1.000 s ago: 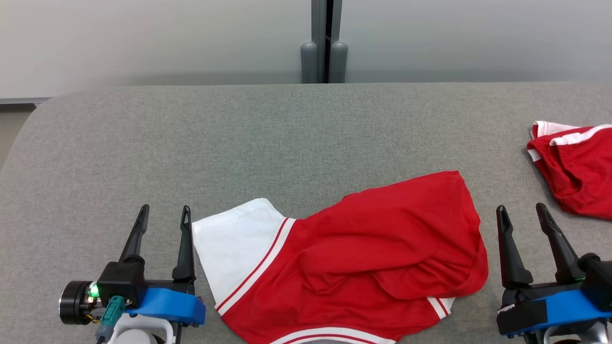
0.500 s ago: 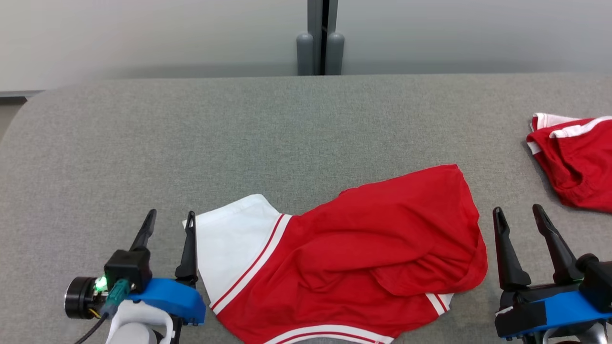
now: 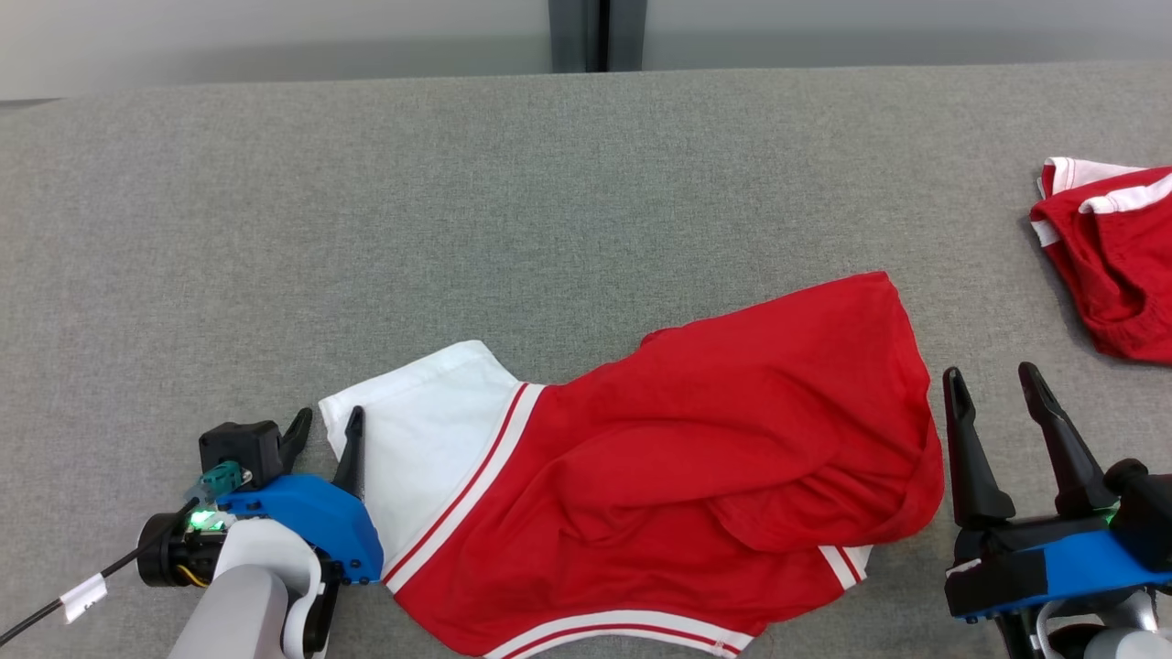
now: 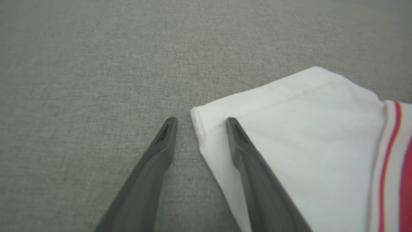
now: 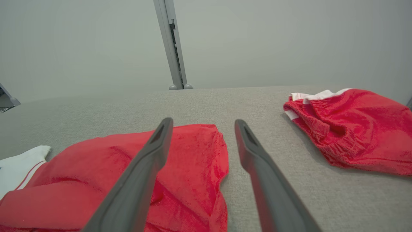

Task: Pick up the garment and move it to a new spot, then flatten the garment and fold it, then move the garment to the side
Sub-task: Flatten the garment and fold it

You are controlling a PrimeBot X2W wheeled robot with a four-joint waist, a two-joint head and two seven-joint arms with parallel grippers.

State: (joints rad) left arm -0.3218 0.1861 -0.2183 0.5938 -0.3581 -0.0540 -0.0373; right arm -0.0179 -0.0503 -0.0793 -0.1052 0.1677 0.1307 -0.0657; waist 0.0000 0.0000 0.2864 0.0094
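Because the head view crops low, the near hem of the garment [image 3: 696, 458] runs off the bottom edge at about 6 o'clock. It lies crumpled on the grey bench [image 3: 458, 183]. The red body is folded over itself, so the layers underneath are hidden. Only a scrap of white striped cuff [image 3: 844, 566] pokes out at its 5 o'clock side. Its white sleeve [image 3: 430, 426] lies flat, pointing to about 10 o'clock.

At 8 o'clock in the head view, the left pincer [image 3: 328, 416] is low over the bench, fingers moderately apart and not clamped. In the left wrist view the sleeve's corner sits between them: one finger [image 4: 159, 154] is over bare bench, the other lies across the white cloth. Touching the cloth or just above it, cannot tell. The blue housing [image 3: 311, 526] hides the finger roots in the head view.

At 4 o'clock the right pincer [image 3: 991, 375] is spread wide and holds nothing. It is just beside the garment's right edge and apart from it. Its base is cut off by the bottom corner.

Farther out, at 2 o'clock, is a second red garment [image 3: 1112, 265] with white trim, bunched up. It is cut by the right edge and well apart from the first.

At 12 o'clock, past the bench's far edge, a grey post [image 5: 170, 45] stands against a pale wall [image 5: 289, 38]. Its top is cropped in both views.
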